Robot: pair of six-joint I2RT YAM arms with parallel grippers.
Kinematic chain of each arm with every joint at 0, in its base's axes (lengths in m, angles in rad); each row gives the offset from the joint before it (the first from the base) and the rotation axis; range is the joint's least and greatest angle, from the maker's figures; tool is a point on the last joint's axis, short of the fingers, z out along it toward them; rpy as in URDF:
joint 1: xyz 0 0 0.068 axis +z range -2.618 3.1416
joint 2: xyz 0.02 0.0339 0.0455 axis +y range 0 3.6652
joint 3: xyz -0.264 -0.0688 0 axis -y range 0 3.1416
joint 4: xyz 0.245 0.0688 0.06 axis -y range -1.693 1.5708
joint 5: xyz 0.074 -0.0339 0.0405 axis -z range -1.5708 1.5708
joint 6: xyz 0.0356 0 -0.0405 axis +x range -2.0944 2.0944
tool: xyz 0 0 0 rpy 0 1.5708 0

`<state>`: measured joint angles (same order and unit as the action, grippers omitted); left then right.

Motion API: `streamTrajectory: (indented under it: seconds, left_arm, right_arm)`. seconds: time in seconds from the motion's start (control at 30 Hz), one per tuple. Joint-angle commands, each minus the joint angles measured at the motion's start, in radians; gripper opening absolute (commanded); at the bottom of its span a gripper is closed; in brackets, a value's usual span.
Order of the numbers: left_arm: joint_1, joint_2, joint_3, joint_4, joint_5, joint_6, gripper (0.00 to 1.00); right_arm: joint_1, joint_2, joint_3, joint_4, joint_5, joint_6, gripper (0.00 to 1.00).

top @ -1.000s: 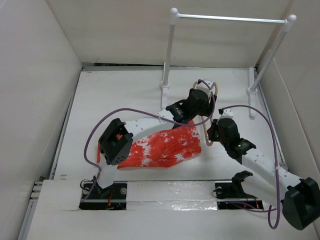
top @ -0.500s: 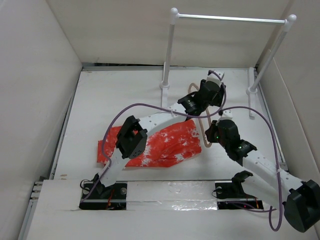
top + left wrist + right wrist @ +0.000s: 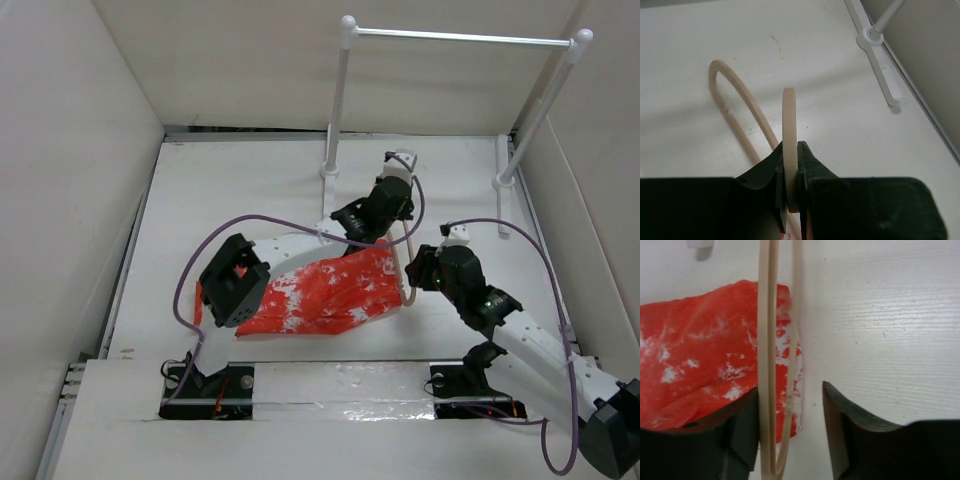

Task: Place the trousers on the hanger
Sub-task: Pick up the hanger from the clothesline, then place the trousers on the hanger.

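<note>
Trousers lie crumpled on the tabletop at 9 o'clock of the hanger, their near edge under its bars, which I read as staging the cloth for threading. My left claw is pinched tight on the hanger's rim and holds it on edge, probably to steady it. My right claw has its jaws half apart around both bars at the 6 o'clock end, with no firm grip that I can see. No bin or tray in view; the white rail stand at 12 o'clock carries nothing.
</note>
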<state>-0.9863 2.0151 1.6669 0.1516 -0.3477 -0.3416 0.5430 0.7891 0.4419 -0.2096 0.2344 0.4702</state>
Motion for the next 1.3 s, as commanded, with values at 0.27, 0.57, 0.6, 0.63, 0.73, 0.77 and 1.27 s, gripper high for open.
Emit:
streamTrajectory:
  seconds: [0.27,0.57,0.6,0.63,0.73,0.77,1.27]
  left_arm:
    - [-0.058,-0.357,-0.563,0.461,0.015,-0.38,0.0]
    - [-0.118,-0.389,-0.786,0.592,-0.118,-0.5,0.0]
    - [-0.127,-0.398,-0.818,0.594,-0.182,-0.51,0.0]
    - [-0.127,-0.401,-0.835,0.605,-0.207,-0.529,0.0]
    - [-0.15,-0.403,-0.881,0.623,-0.283,-0.563,0.0]
    - [-0.15,-0.404,-0.894,0.626,-0.304,-0.573,0.0]
    - [-0.129,-0.389,-0.927,0.648,-0.379,-0.57,0.0]
  right_arm:
    - [0.012,-0.217,0.113,-0.128,-0.033,-0.01,0.68]
    - [0.012,-0.22,0.1,-0.098,-0.125,-0.031,0.53]
    - [0.012,-0.194,0.093,-0.085,-0.122,-0.031,0.52]
    - [0.003,-0.168,0.086,-0.074,-0.122,-0.03,0.33]
    - [-0.018,-0.053,0.049,0.059,-0.17,-0.047,0.06]
    - [-0.018,-0.024,0.044,0.081,-0.208,-0.051,0.05]
    - [-0.097,0.497,0.07,0.387,-0.28,-0.074,0.53]
